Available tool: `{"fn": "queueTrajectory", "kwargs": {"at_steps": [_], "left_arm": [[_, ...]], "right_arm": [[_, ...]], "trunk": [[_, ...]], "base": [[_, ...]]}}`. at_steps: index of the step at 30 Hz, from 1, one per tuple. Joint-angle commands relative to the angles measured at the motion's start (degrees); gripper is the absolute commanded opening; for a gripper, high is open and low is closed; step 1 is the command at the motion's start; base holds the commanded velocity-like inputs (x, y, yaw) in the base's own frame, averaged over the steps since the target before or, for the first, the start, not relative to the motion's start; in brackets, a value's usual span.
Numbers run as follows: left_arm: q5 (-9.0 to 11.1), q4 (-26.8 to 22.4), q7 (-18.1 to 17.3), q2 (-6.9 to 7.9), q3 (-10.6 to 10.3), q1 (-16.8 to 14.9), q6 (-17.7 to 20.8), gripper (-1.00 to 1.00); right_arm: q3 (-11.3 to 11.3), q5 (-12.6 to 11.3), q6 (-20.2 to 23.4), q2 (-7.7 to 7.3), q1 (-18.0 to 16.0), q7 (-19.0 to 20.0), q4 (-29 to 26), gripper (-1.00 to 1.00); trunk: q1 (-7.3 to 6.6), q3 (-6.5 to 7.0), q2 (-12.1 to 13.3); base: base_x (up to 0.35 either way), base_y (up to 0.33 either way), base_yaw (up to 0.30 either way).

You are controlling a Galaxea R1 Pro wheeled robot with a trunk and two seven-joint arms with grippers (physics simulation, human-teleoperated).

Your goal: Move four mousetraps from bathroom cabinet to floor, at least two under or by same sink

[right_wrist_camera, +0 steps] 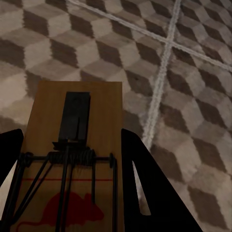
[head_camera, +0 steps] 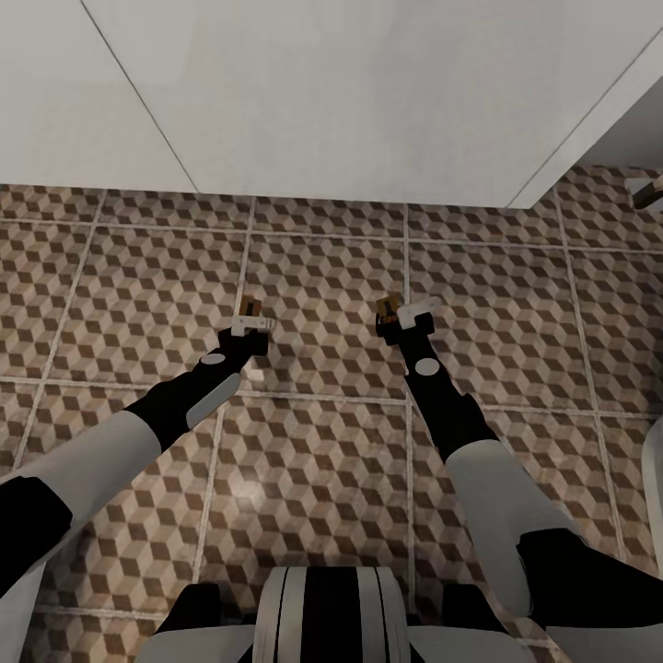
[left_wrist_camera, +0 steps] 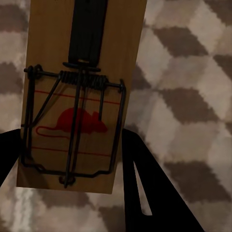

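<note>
Both arms reach forward over the cube-patterned bathroom floor (head_camera: 322,442). My left gripper (head_camera: 250,320) is shut on a small brown mousetrap (head_camera: 249,304). In the left wrist view this mousetrap (left_wrist_camera: 82,72) sits between the dark fingers (left_wrist_camera: 145,193), showing its wire spring and a red mouse print. My right gripper (head_camera: 403,320) is shut on a second mousetrap (head_camera: 388,307). The right wrist view shows that mousetrap (right_wrist_camera: 77,145) between its fingers (right_wrist_camera: 145,193). Both traps hang low over the tiles, just in front of the long white sink (head_camera: 350,92). The cabinet is out of view.
The white sink body spans the far side of the head view, and its right corner ends near a small object (head_camera: 647,191) at the edge. A white rim (head_camera: 656,479) shows at the far right. Open tiles lie between and around the arms.
</note>
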Motion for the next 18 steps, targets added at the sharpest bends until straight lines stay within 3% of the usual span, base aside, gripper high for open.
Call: {"fn": "queueTrajectory", "kwargs": {"at_steps": [1,18], "left_arm": [[0.11,-0.18,0.7,0.09,-0.36,-0.06,0.22,-1.0],[0.07,-0.58,0.75,0.1,-0.36,-0.06,0.28,-1.0]], "right_arm": [[0.08,0.35,-0.07,0.01,-0.04,-0.28,0.06,-1.0],[0.08,0.35,-0.16,0.01,-0.01,-0.28,0.12,-1.0]], "trunk": [[0.02,-0.03,-0.03],[0.33,-0.03,-0.19]], "base": [[0.0,0.0,0.0],[0.0,0.0,0.0]]}}
